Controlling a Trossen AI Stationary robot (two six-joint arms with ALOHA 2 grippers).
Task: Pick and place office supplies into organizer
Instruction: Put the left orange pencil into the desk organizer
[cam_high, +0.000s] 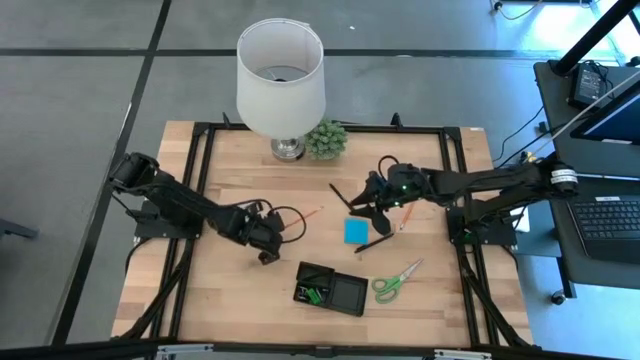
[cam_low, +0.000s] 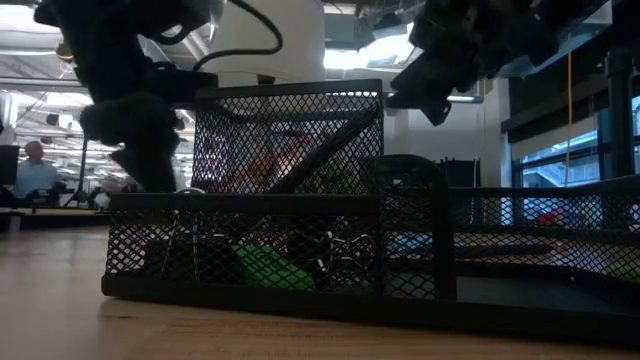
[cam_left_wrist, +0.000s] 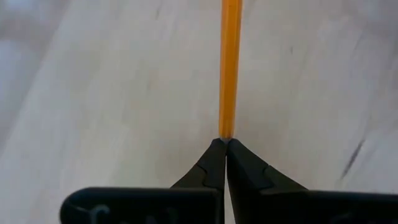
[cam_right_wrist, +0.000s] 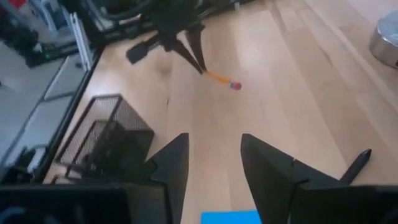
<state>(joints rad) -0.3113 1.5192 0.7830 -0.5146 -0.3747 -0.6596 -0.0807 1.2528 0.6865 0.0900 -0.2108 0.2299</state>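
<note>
orange pencil (cam_left_wrist: 229, 68) — pinched at its end by the left gripper (cam_left_wrist: 223, 144), jaws pressed on it — is held up off the table (cam_left_wrist: 112, 93).

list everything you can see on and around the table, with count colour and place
organizer: one, black mesh, front centre of table
green piece: one, in the organizer's left compartment
scissors: one pair, green handles, right of the organizer
sticky-note pad: one, blue, table centre
orange pencils: two, one pinched at its end by the left gripper, one on the table under the right arm
black pens: two, one behind and left of the pad, one in front and right of it
lamp: one, white shade, back edge
plant: one, green, beside the lamp
left gripper: fingers shut on a pencil
right gripper: fingers open, above the pad
</note>
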